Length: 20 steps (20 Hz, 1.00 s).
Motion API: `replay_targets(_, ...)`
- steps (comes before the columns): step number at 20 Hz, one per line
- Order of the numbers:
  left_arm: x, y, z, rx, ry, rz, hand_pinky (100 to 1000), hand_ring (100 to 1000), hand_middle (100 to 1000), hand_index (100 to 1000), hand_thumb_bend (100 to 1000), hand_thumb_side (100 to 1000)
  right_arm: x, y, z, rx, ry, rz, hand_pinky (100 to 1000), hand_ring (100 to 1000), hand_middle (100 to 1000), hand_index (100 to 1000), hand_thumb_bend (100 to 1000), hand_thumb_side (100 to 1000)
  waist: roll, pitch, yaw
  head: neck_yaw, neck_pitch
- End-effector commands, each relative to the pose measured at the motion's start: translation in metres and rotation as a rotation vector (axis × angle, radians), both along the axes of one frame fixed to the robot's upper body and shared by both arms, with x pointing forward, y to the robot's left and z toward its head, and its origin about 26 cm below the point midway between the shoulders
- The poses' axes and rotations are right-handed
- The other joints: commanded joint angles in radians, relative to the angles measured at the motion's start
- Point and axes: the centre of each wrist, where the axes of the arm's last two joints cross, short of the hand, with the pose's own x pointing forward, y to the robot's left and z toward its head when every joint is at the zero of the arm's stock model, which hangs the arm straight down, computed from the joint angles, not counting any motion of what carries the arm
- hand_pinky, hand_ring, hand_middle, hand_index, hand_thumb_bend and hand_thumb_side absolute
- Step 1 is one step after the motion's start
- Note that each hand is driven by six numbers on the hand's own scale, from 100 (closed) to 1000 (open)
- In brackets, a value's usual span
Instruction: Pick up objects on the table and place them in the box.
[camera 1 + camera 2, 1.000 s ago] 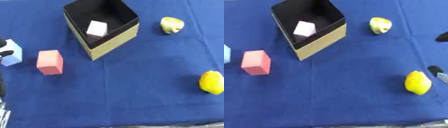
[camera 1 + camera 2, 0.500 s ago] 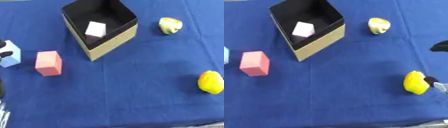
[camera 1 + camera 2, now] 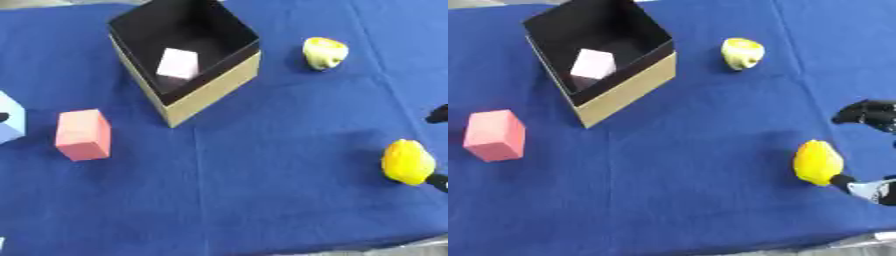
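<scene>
**Reaching beside the lemon**

Bracketing the yellow lemon (image 3: 817, 162) with our right hand (image 3: 870, 114), we are spreading the fingers (image 3: 843, 180), one touching its near end. Far left of the lemon, the box (image 3: 627, 90) is holding a pale cube (image 3: 591, 63); beyond the lemon is lying a yellow-green fruit (image 3: 742, 53).

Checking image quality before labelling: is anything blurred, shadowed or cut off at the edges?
Both views soft overall; right eye view: right hand smeared at the edge beside the lemon; left eye view: blue block cropped at left, box interior dark around the pale cube.
</scene>
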Motion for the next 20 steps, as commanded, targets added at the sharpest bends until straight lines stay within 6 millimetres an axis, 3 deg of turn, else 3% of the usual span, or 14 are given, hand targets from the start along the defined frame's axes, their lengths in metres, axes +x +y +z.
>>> replay_targets(1,-0.0016,0.0032,0.0076,0.029,-0.014,-0.003,653,758,689,853,184,736,0.0008,0.0015,0.0128,-0.048,-0.007,0.009,838,835,811,860,514,377,-0.002,-0.019,-0.002,-0.003,-0.012)
replay_targets(5,-0.0012,0.0024,0.0077,0.029,-0.013,-0.008,653,758,689,853,181,729,0.0018,0.0026,0.0150,-0.049,0.002,-0.009,837,833,808,859,493,335,-0.001,-0.017,0.000,-0.003,-0.014)
replay_targets(6,-0.0011,0.0023,0.0077,0.028,-0.013,-0.008,653,758,688,853,185,736,0.0020,0.0028,0.0152,-0.049,0.006,-0.015,836,833,807,858,526,367,-0.001,-0.017,0.000,-0.002,-0.014)
replay_targets(20,-0.0001,-0.0004,0.0077,0.025,-0.012,-0.020,652,758,688,852,184,739,0.0041,0.0090,0.0122,0.001,0.092,-0.078,825,823,792,847,509,378,0.005,-0.002,0.011,0.007,-0.019)
